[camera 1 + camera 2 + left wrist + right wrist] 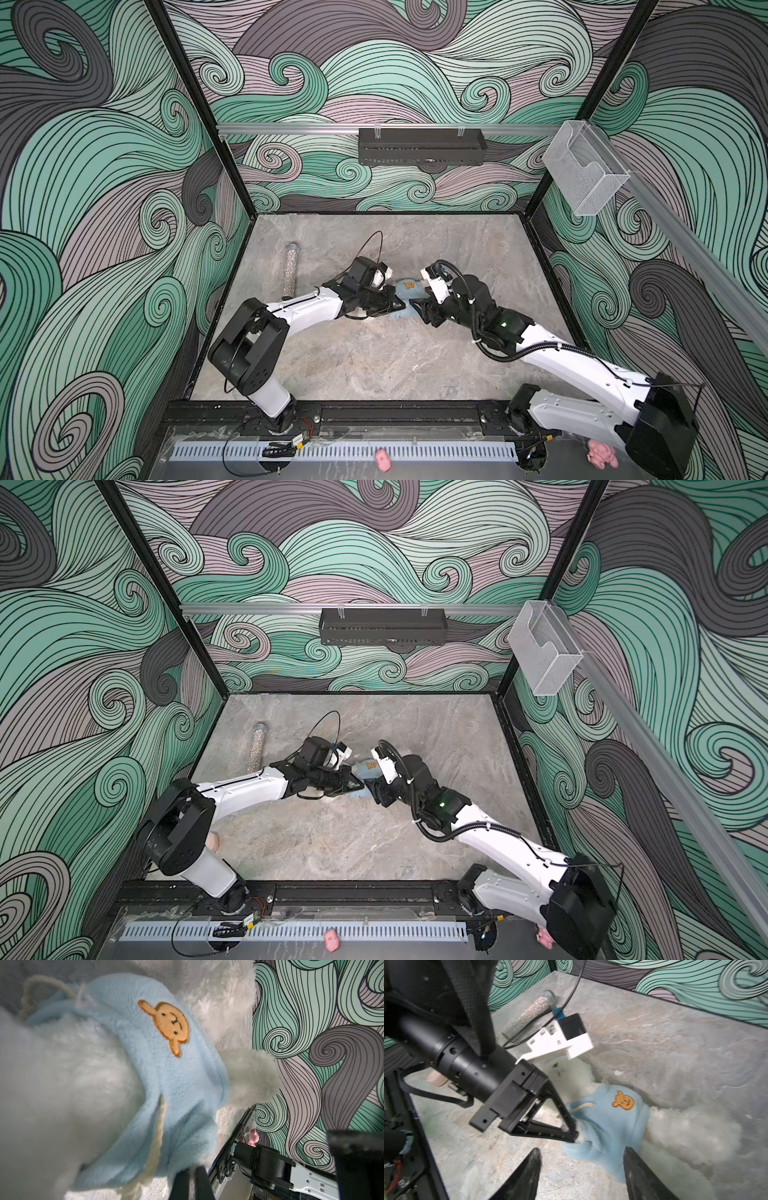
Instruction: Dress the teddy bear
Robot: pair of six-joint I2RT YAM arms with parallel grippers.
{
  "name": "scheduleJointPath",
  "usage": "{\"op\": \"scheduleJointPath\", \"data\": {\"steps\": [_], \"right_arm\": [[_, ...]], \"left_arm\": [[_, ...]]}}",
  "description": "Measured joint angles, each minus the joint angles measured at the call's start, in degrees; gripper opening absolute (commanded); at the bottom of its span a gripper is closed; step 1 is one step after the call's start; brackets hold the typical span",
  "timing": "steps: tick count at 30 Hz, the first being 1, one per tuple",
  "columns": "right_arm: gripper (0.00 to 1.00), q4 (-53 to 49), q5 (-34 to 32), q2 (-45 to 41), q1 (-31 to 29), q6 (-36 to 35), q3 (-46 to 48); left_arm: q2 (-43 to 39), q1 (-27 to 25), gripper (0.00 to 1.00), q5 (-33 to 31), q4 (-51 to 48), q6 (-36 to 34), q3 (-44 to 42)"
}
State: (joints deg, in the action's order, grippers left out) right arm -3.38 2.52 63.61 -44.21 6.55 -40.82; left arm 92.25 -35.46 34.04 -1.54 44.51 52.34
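Note:
The teddy bear [685, 1132], fluffy and white, lies on the grey table with a light blue fleece top [608, 1126] round its body. The top bears an orange bear patch [170, 1024]. In both top views the arms hide most of the bear, and only the blue top [405, 291] shows between them. My left gripper [193, 1169] is shut on the top's hem, and its tip [575, 1136] shows in the right wrist view. My right gripper [582, 1149] stands open just over the hem's edge, gripping nothing.
A glittery silver cylinder [291, 270] lies at the back left of the table. Two small pink plush toys [382, 459] [600, 455] sit beyond the front rail. A black tray [422, 145] and a clear box [586, 170] hang on the walls.

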Motion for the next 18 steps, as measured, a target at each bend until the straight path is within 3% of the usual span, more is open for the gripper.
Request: {"op": "scheduleJointPath", "data": {"steps": [9, 18], "right_arm": [[0.58, 15.67, 1.77, 12.26, -0.9, 6.16, 11.13], [0.37, 29.07, -1.55, 16.85, -0.94, 9.4, 14.56]], "left_arm": [[-0.02, -0.24, 0.0, 0.52, 1.05, 3.13, 0.0], [-0.35, -0.46, 0.0, 3.17, 2.32, 6.64, 0.0]]}}
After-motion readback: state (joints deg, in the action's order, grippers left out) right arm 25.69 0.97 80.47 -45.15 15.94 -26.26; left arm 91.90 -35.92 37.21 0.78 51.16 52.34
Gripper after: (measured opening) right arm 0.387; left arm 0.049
